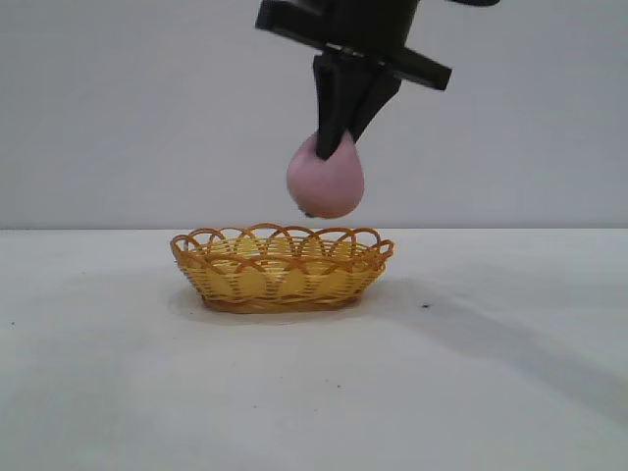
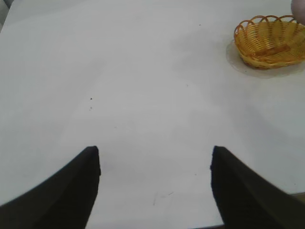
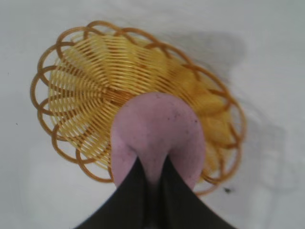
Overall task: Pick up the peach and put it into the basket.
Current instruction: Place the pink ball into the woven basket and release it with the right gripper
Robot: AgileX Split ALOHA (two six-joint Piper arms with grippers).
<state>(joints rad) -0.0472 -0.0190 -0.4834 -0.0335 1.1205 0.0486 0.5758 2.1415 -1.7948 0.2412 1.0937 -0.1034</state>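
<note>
Nearest me, the basket (image 1: 282,267) sits on the white table (image 1: 118,392), nothing inside it. Straight above it, toward twelve o'clock, the right end effector (image 1: 334,147) points down with its fingers clenched on the peach's (image 1: 326,180) tip, so the peach hangs clear over the rim. The left end effector (image 2: 155,162) rests with jaws spread, the basket off at its one o'clock.

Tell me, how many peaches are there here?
1. The peach hangs in the air above the basket, pinched at its top by the right gripper. The basket is empty, so none is hidden inside.
</note>
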